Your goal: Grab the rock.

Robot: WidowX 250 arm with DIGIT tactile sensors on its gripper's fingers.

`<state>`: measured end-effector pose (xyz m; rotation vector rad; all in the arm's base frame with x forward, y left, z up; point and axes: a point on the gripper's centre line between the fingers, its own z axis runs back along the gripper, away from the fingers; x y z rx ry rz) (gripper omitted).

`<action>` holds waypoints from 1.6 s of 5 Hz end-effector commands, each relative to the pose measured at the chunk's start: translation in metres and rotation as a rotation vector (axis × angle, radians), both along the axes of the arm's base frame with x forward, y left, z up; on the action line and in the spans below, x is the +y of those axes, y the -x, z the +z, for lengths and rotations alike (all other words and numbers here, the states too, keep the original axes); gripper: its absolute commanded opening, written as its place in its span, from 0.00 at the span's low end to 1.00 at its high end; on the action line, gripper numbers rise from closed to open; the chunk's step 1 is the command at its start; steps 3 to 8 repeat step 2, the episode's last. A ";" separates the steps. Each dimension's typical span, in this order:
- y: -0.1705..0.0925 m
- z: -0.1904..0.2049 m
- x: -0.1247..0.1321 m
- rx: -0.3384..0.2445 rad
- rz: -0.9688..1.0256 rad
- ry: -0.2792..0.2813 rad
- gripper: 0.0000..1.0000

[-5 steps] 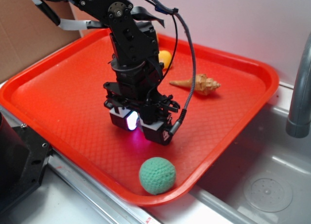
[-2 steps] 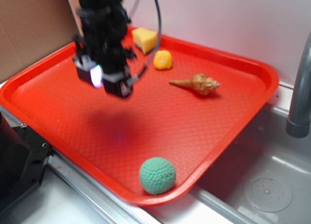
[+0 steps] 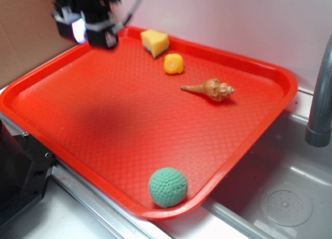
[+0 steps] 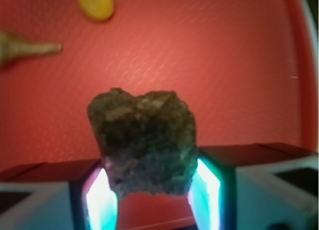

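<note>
The rock [image 4: 143,141] is a dark brown-grey jagged lump, held between my two glowing pads [image 4: 102,200] in the wrist view. My gripper [image 4: 152,185] is shut on it, high above the red tray [image 4: 209,65]. In the exterior view my gripper [image 3: 83,29] hangs over the tray's far left corner; the rock is hidden between the fingers there.
On the red tray [image 3: 104,120] lie a tan spiral seashell [image 3: 210,88], a small yellow-orange piece [image 3: 173,63], a yellow wedge [image 3: 154,42] and a green knitted ball [image 3: 168,187] at the front edge. A grey faucet [image 3: 320,104] and sink stand at the right.
My gripper rose from the tray's middle and moved up and to the far left, carrying the rock with it. The other objects have not moved.
</note>
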<state>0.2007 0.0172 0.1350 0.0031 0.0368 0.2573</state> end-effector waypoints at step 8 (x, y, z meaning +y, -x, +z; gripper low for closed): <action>-0.024 0.014 0.018 0.005 0.095 -0.043 0.00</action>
